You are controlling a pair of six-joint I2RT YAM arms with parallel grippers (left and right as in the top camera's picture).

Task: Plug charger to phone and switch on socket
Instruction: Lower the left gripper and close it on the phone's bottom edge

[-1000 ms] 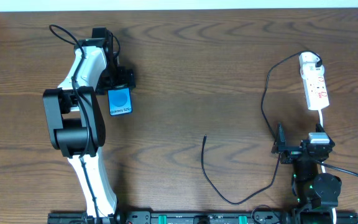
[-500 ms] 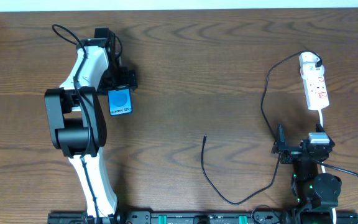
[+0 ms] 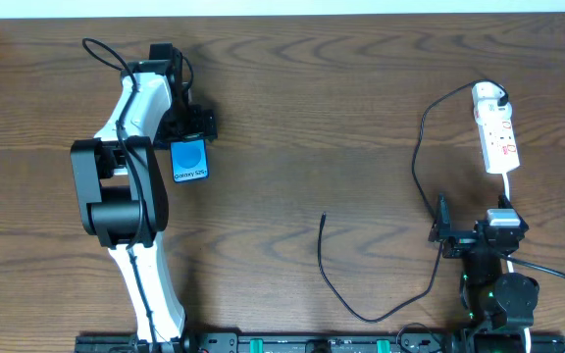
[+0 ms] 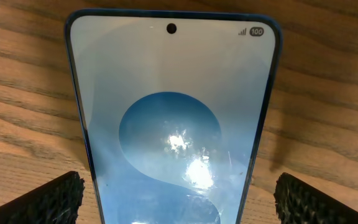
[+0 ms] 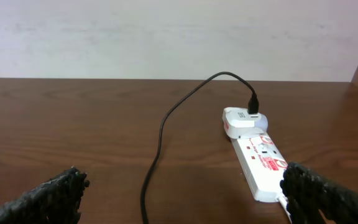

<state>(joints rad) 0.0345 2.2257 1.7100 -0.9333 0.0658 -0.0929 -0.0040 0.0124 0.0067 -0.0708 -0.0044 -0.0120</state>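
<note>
The phone (image 3: 190,161) lies flat on the table at the left, its blue screen up. It fills the left wrist view (image 4: 173,112). My left gripper (image 3: 192,130) is open over one end of it. A finger stands on each side of the phone (image 4: 179,200), with a gap on both. The charger cable (image 3: 418,167) runs from its white plug (image 3: 488,95) in the socket (image 3: 498,137) and loops down. Its free tip (image 3: 323,217) lies mid-table. My right gripper (image 3: 479,233) is open and empty, near the cable (image 5: 160,137) and short of the socket (image 5: 261,167).
The socket's thick white cord (image 3: 508,191) runs down toward the right arm. The table's back edge meets a white wall (image 5: 166,37). A rail (image 3: 292,343) runs along the front edge.
My left arm has shifted very slightly to the right over the phone. The phone, the cable and the right arm have not moved.
</note>
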